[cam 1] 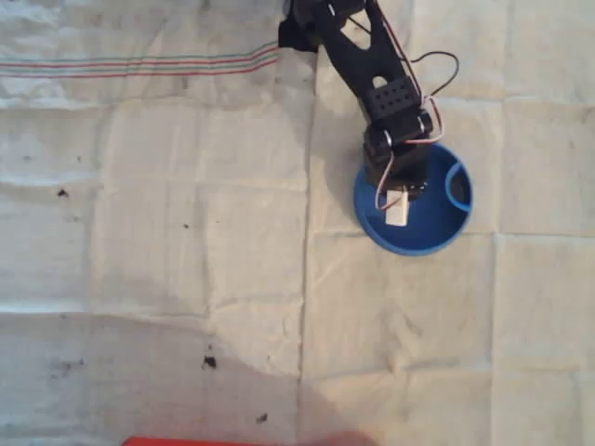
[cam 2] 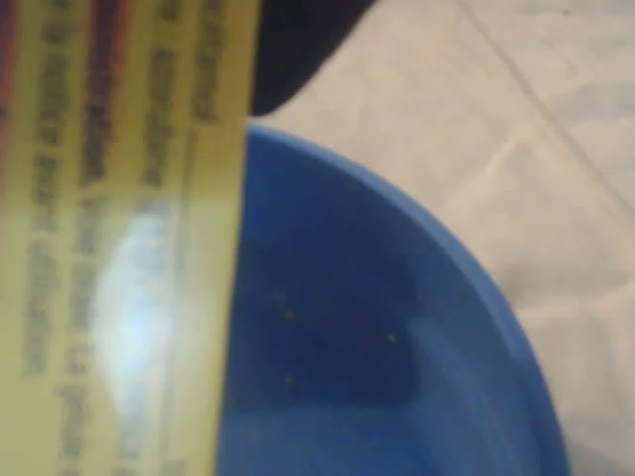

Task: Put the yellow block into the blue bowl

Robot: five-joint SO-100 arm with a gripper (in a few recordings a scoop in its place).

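Note:
In the overhead view the black arm reaches down from the top to the blue bowl point(cam 1: 423, 228) at the right of the cloth. My gripper point(cam 1: 396, 203) hangs over the bowl's left half, shut on the yellow block point(cam 1: 396, 213), whose pale end shows just below the fingers, above the bowl's inside. The bowl's small loop sits at its right rim. In the wrist view the yellow block point(cam 2: 119, 248) fills the left side, blurred, with printed text on its face. Beside it lies the blue bowl point(cam 2: 397, 327), its inside bare.
A creased white cloth point(cam 1: 186, 232) covers the table, with red and green stripes at the top left and a few dark specks. A red edge point(cam 1: 223, 441) shows at the bottom. Wires loop beside the arm above the bowl.

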